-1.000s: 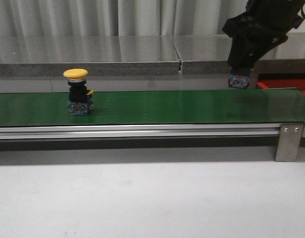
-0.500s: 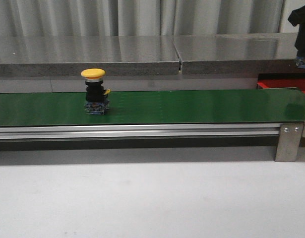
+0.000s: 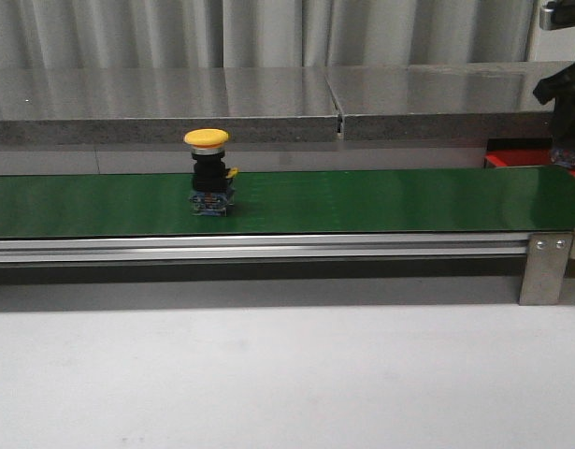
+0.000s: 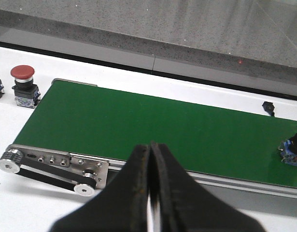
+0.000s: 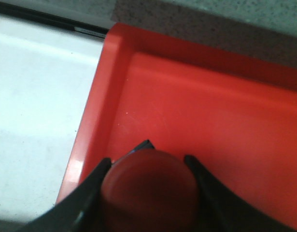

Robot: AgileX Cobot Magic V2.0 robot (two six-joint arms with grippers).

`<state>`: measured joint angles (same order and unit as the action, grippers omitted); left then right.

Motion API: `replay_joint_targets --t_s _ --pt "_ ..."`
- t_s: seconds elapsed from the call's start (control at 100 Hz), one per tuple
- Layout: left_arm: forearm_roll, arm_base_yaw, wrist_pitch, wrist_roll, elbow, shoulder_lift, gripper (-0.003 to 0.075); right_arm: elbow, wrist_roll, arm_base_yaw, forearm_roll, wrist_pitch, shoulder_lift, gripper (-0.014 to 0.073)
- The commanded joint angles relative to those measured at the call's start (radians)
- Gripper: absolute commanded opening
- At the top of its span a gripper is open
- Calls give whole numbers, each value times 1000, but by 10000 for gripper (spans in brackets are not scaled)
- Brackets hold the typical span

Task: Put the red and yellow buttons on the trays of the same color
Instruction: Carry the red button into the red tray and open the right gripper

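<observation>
Green conveyor belt (image 3: 362, 201) carries a yellow button (image 3: 210, 175); right gripper (image 5: 147, 186) clenches a red button (image 5: 150, 193) above the red tray (image 5: 225, 111); left gripper (image 4: 151, 193) clenched empty.

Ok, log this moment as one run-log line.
right gripper: shut on red button, over red tray | left gripper: shut, empty | yellow button: upright on belt

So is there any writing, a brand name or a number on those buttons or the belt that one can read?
None can be read in any view.
Yellow button on the green belt: its blue base shows no legible marking, too small.
Red button beside the belt: no text visible.
Red button in the right claw over the red tray: plain cap.
</observation>
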<state>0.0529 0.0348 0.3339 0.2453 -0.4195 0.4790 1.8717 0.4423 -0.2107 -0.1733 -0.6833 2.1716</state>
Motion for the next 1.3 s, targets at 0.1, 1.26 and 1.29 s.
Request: replay_joint_targets --t_s 0.1,1.26,1.29 --pt "-5 9 -85 0 -30 3 -19 76 12 -4 -3 47 7 25" --pt "-5 9 -85 0 -30 3 -19 87 12 -4 -16 66 -22 654" --pt "-5 9 -85 0 -30 3 -19 87 12 -4 -23 61 -33 654"
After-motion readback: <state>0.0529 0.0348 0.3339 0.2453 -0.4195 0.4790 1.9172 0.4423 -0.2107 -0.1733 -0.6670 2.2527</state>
